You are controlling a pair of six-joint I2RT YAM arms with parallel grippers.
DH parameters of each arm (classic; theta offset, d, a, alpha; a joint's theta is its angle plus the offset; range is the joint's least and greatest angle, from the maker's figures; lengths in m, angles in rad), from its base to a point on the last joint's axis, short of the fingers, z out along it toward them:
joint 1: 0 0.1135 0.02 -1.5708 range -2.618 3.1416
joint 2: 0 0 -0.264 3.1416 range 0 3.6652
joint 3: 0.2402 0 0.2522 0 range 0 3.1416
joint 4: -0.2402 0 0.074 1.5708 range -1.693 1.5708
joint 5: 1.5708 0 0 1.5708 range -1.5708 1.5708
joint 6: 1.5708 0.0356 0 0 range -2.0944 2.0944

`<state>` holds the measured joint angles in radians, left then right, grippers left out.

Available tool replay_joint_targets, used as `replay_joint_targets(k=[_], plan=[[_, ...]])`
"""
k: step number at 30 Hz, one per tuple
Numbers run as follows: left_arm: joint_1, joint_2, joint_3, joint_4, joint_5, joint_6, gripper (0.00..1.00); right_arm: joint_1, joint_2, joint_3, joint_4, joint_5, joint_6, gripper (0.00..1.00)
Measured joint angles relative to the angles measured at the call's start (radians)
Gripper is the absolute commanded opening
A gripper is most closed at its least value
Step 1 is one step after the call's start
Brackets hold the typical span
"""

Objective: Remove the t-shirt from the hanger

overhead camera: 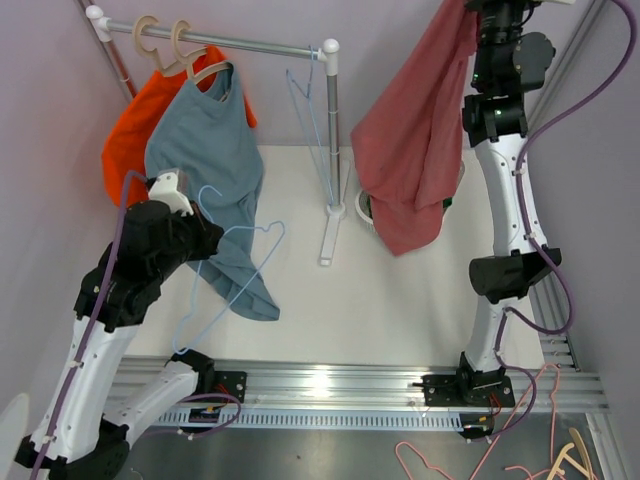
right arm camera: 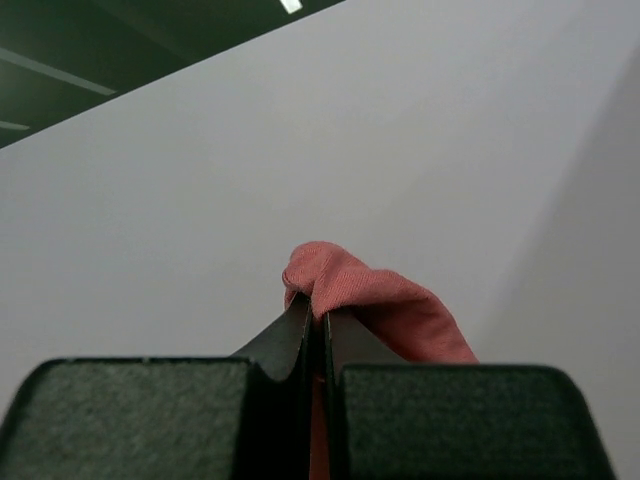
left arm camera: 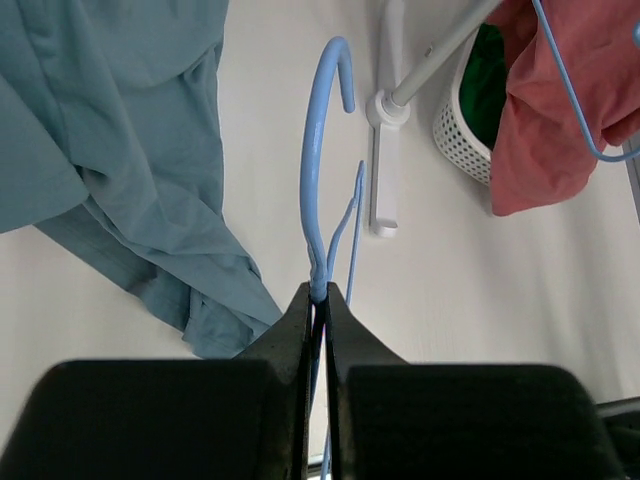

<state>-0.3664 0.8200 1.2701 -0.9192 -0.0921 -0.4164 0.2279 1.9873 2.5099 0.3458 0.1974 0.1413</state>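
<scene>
A salmon-red t-shirt (overhead camera: pixel 415 150) hangs free in the air at the upper right, bunched at its top in my shut right gripper (overhead camera: pixel 470 10). In the right wrist view a fold of the t-shirt (right arm camera: pixel 400 305) sticks out between the fingers of the right gripper (right arm camera: pixel 318 305). A bare light-blue wire hanger (overhead camera: pixel 210 190) is held low on the left, with no cloth on it. My left gripper (left arm camera: pixel 320 292) is shut on the hanger's twisted neck, the hook (left arm camera: pixel 312 170) pointing away. In the top view the left gripper (overhead camera: pixel 205 238) is in front of a teal shirt.
A clothes rail (overhead camera: pixel 250 43) on a white post (overhead camera: pixel 332 150) carries a teal shirt (overhead camera: pixel 205 150) and an orange shirt (overhead camera: pixel 130 130) on wooden hangers, plus another blue wire hanger (overhead camera: pixel 310 110). A white basket (overhead camera: pixel 365 208) stands behind the t-shirt. Loose hangers (overhead camera: pixel 560 455) lie at the near right.
</scene>
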Motion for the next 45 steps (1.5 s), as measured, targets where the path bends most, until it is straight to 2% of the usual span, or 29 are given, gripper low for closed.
replay_joint_targets(k=[4, 6, 9, 13, 20, 22, 24, 26, 27, 33, 35, 36, 37, 38, 39, 42, 45], plan=[[0.036, 0.007, 0.013, 0.015, 0.006, 0.008, 0.01, -0.047, -0.024, -0.053, -0.037, -0.003, 0.035, 0.0], [0.055, 0.019, 0.017, 0.032, 0.016, 0.01, 0.01, -0.049, -0.079, -0.166, -0.093, 0.008, 0.054, 0.0], [0.111, 0.066, 0.048, 0.046, 0.059, 0.018, 0.0, -0.045, -0.163, -0.348, -0.263, 0.024, 0.128, 0.0], [0.166, 0.182, 0.127, 0.074, 0.089, 0.024, 0.01, -0.042, -0.246, -0.648, -0.431, -0.03, 0.227, 0.0], [0.177, 0.291, 0.237, 0.093, 0.084, 0.031, 0.0, -0.041, -0.167, -1.224, -0.551, -0.118, 0.351, 0.0], [0.178, 0.327, 0.288, 0.115, 0.071, 0.032, 0.01, -0.039, -0.116, -1.333, -0.545, -0.148, 0.381, 0.0], [0.179, 0.37, 0.339, 0.136, 0.059, 0.03, 0.01, -0.035, -0.108, -1.371, -0.524, -0.173, 0.401, 0.02], [0.179, 0.42, 0.384, 0.151, 0.042, 0.024, 0.01, -0.032, -0.124, -1.371, -0.522, -0.176, 0.406, 0.13], [0.179, 0.443, 0.401, 0.156, 0.035, 0.023, 0.01, -0.025, -0.131, -1.371, -0.523, -0.175, 0.407, 0.21], [0.179, 0.535, 0.469, 0.174, -0.01, 0.022, 0.01, -0.002, -0.217, -1.355, -0.605, -0.119, 0.391, 0.26], [0.18, 0.564, 0.518, 0.174, -0.025, 0.024, 0.01, 0.002, -0.266, -1.309, -0.643, -0.096, 0.378, 0.34], [0.18, 0.579, 0.544, 0.174, -0.034, 0.026, 0.0, 0.002, -0.286, -1.278, -0.654, -0.087, 0.373, 0.48], [0.18, 0.593, 0.573, 0.177, -0.041, 0.026, 0.01, 0.003, -0.305, -1.236, -0.665, -0.077, 0.364, 0.52], [0.18, 0.604, 0.595, 0.18, -0.047, 0.029, 0.01, 0.003, -0.318, -1.199, -0.673, -0.068, 0.357, 0.64], [0.18, 0.614, 0.614, 0.187, -0.053, 0.034, 0.01, 0.004, -0.33, -1.161, -0.677, -0.061, 0.351, 0.83], [0.18, 0.63, 0.641, 0.206, -0.064, 0.043, 0.01, 0.004, -0.362, -1.102, -0.679, -0.043, 0.333, 0.95], [0.18, 0.66, 0.677, 0.206, -0.065, 0.055, 0.01, 0.005, -0.372, -1.081, -0.699, -0.025, 0.32, 0.97]])
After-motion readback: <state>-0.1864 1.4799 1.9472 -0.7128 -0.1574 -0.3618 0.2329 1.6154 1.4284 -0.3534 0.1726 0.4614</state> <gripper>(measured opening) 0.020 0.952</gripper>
